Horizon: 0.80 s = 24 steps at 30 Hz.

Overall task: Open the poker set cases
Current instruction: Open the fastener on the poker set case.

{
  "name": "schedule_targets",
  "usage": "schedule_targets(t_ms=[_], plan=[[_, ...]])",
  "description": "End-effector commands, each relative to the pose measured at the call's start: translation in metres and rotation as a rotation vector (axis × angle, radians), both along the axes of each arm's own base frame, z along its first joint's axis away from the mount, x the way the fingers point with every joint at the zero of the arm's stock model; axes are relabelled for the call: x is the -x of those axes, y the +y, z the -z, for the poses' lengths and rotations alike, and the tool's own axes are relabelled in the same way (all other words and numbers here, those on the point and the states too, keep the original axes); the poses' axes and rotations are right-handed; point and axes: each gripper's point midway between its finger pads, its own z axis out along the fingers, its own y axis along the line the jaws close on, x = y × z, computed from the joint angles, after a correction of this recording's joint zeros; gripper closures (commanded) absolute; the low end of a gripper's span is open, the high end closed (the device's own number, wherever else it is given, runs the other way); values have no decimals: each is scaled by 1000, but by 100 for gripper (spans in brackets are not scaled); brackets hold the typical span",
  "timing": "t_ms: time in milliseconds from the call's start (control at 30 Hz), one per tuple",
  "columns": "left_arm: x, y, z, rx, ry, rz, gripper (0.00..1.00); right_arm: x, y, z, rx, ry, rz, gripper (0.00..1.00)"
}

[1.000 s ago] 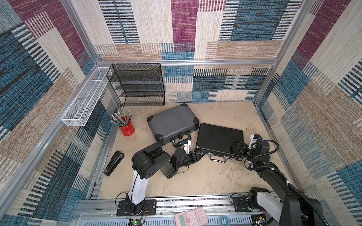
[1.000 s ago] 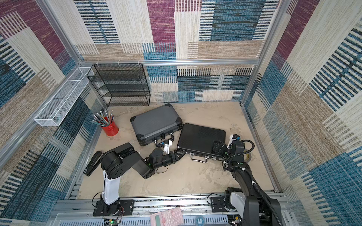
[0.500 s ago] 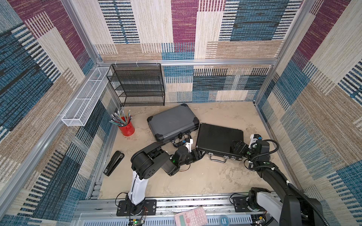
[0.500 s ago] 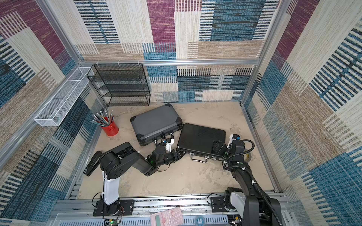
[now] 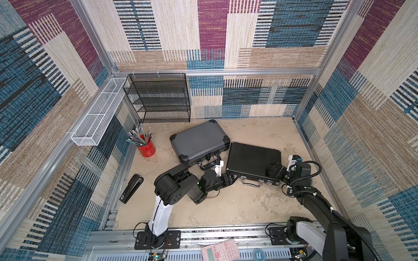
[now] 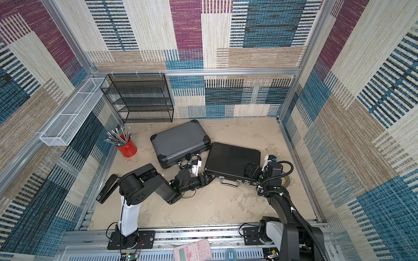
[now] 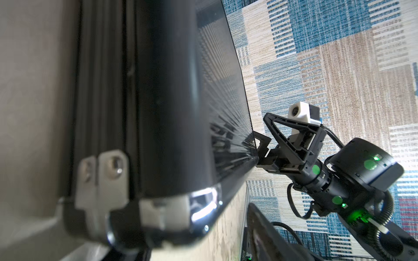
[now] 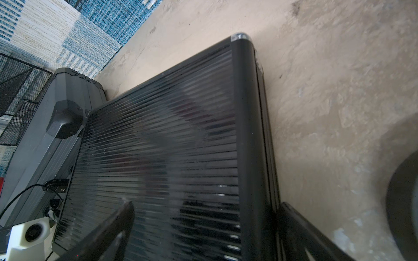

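Both poker set cases lie shut on the sandy floor. The grey case [image 5: 199, 141] with black corner caps is at the back, and the slimmer black case [image 5: 253, 161] touches its right corner. My left gripper [image 5: 230, 178] is low at the black case's front left corner. In the left wrist view that gripper [image 7: 192, 237] stands open astride the silver-capped corner, with floor showing beside one finger [image 7: 267, 230]. My right gripper [image 8: 207, 204] is open at the front right corner. One of its fingers [image 8: 108, 228] is over the ribbed lid and the other is beside the side wall.
A black wire-mesh shelf [image 5: 161, 98] stands against the back wall, with a white wire basket [image 5: 97, 115] on the left wall. A red cup of pencils [image 5: 147, 146] and a black stapler [image 5: 131, 188] sit at the left. A tape roll [image 6: 286, 179] lies behind the right wrist.
My left gripper has slid a little to the right, up to the black case's front left corner. The right arm and both cases have stayed put.
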Motion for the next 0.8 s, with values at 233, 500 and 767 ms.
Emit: schedule_targets(t_ms=[233,500,767], plan=[[8,-5,-10,55,-61,55,39,-4,-1,-6,11,-21,-4,0],[10,-4,-14,58,-69,65,39,-5,-1,-4,5,-12,1,0],[12,-6,-21,69,-89,83,39,-5,-1,-4,-3,-7,6,0]])
